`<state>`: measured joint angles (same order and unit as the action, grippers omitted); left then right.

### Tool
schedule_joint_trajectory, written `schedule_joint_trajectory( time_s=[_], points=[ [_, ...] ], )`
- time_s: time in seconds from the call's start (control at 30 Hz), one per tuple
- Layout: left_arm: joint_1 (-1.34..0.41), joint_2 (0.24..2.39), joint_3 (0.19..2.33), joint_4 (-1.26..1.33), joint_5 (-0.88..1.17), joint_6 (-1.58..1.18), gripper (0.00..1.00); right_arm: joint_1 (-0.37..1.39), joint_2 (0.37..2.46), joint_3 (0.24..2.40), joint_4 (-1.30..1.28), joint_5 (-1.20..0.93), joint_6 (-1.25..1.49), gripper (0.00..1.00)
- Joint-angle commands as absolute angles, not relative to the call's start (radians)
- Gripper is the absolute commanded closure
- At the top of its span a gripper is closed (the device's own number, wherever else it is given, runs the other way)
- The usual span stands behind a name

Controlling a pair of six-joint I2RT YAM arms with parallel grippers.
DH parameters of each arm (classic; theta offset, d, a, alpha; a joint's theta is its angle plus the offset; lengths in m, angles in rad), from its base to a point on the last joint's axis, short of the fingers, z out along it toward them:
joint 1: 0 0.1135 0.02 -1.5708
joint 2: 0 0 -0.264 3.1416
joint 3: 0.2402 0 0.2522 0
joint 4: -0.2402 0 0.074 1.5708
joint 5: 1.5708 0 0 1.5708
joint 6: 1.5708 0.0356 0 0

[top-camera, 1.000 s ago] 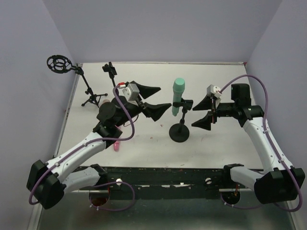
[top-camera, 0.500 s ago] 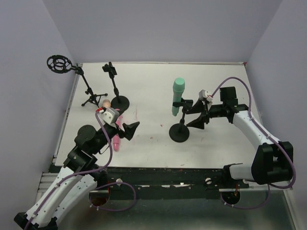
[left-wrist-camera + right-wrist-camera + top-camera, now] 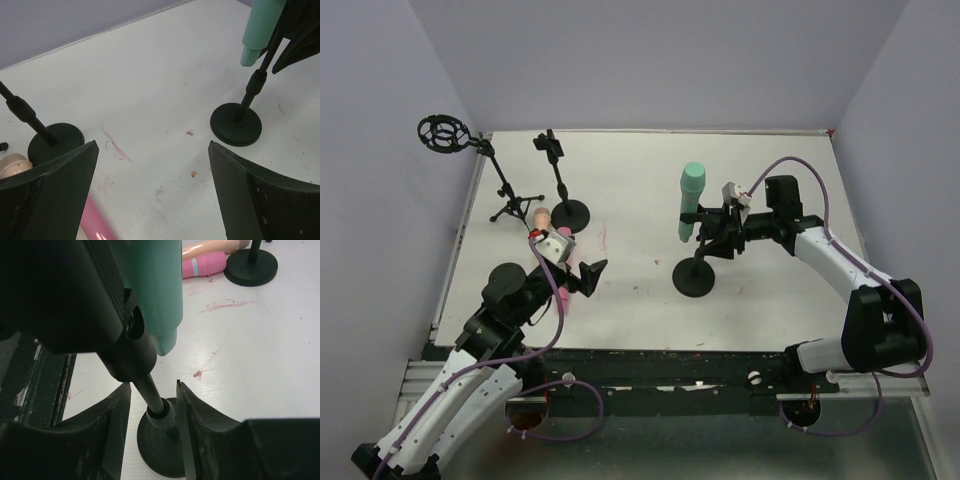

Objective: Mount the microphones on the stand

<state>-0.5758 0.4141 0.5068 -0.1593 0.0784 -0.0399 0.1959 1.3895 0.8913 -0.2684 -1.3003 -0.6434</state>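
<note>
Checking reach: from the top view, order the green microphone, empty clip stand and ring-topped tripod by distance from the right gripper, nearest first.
1. green microphone, beside the right gripper.
2. empty clip stand, centre-left.
3. ring-topped tripod, far left corner.

L arm bent low, L claw (image 3: pixel 152 145) spread wide; R arm stretched inward, R claw (image 3: pixel 153 385) narrowly apart.

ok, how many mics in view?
3. Green mic clipped in the centre stand; pink mic and peach mic lying side by side by the left round-base stand. No others seen.
</note>
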Motion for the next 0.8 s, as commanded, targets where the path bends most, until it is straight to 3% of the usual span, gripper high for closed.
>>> schedule_joint_trajectory(
  time_s=[0.0, 0.13, 0.23, 0.33, 0.53, 0.77],
  points=[
    [-0.572, 0.391, 0.512, -0.149, 0.058, -0.023, 0.01, 0.216, 1.417, 0.919, -0.232, -1.331, -0.641, 0.52],
    [-0.572, 0.377, 0.502, -0.138, 0.058, -0.021, 0.01, 0.219, 1.425, 0.937, -0.233, -1.341, -0.641, 0.64],
    [-0.571, 0.373, 0.499, -0.137, 0.061, -0.018, 0.01, 0.219, 1.424, 0.946, -0.233, -1.351, -0.635, 0.86],
    [-0.572, 0.367, 0.497, -0.138, 0.060, -0.014, 0.01, 0.218, 1.417, 0.956, -0.236, -1.335, -0.640, 0.96],
    [-0.572, 0.344, 0.485, -0.133, 0.060, -0.011, 0.01, 0.066, 1.439, 1.067, -0.239, -1.256, -0.646, 0.99],
    [-0.572, 0.330, 0.474, -0.120, 0.058, -0.005, 0.01, -0.244, 1.518, 1.086, 0.331, -0.970, -0.307, 0.99]
  ],
)
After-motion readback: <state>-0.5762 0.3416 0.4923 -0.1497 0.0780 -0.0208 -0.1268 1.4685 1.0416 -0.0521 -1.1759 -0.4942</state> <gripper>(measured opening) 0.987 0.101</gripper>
